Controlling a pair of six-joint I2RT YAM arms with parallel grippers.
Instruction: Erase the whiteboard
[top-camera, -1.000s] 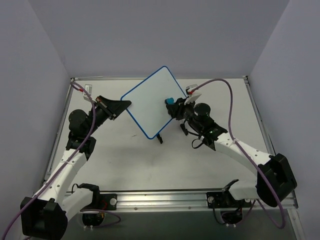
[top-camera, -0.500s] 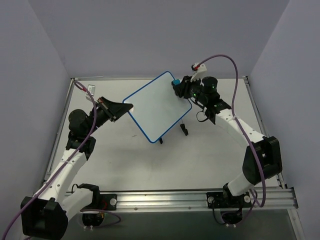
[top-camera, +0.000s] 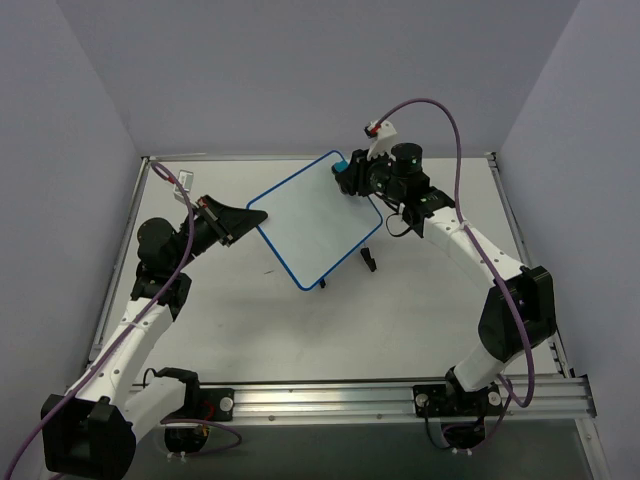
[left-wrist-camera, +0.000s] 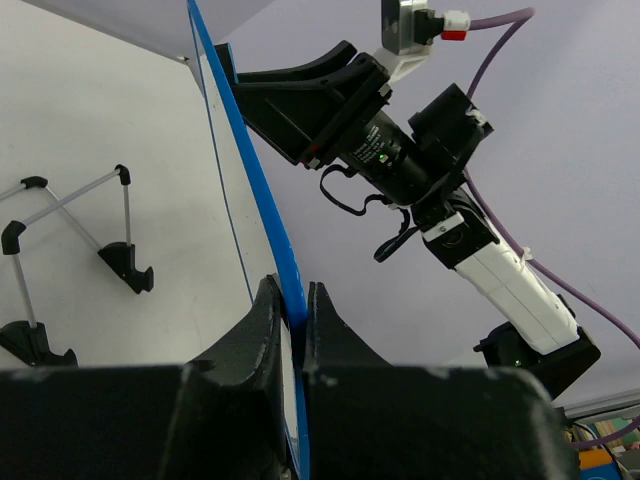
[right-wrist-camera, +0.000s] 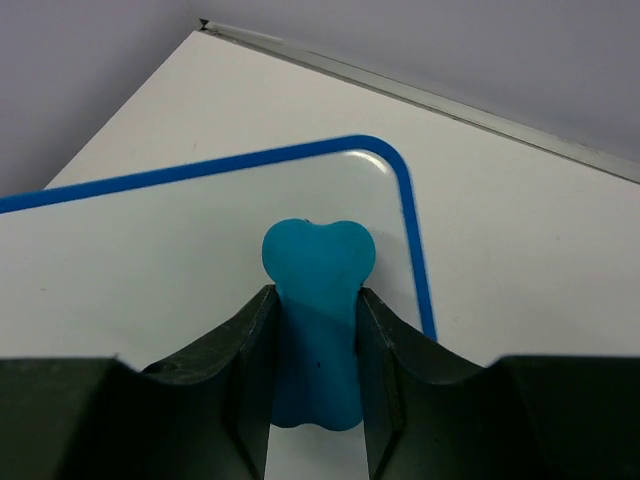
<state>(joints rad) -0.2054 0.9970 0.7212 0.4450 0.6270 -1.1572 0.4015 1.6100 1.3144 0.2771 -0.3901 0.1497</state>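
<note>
**Operator:** Where is the whiteboard (top-camera: 315, 220) sitting?

**Spotter:** You have it toward the far middle of the worktop (top-camera: 300, 330). From above it is turned like a diamond and tilted, with its low near edge by the black feet (top-camera: 368, 262). Your left wrist camera sees it edge-on, the blue rim (left-wrist-camera: 255, 190) running up the middle of the view and the wire legs (left-wrist-camera: 70, 250) standing on the worktop behind it.

**Operator:** What have my left jaws got?

**Spotter:** Your left jaws are pinched fully closed on the whiteboard's left corner. The rim passes straight between them, with no gap either side. Your left arm (top-camera: 150, 300) reaches in from the left to hold it there.

**Operator:** And the right jaws?

**Spotter:** Your right jaws are closed only as far as the blue eraser (right-wrist-camera: 317, 300) lets them, clamped on its two sides, with its rounded end poking out in front. That end lies over the white face (right-wrist-camera: 150, 270) just inside the rounded far corner (whether it actually presses the surface, you cannot tell from either view). From above, the blue eraser (top-camera: 342, 166) shows at the whiteboard's far corner, with your right arm (top-camera: 470, 250) stretched out to it from the right.
</note>
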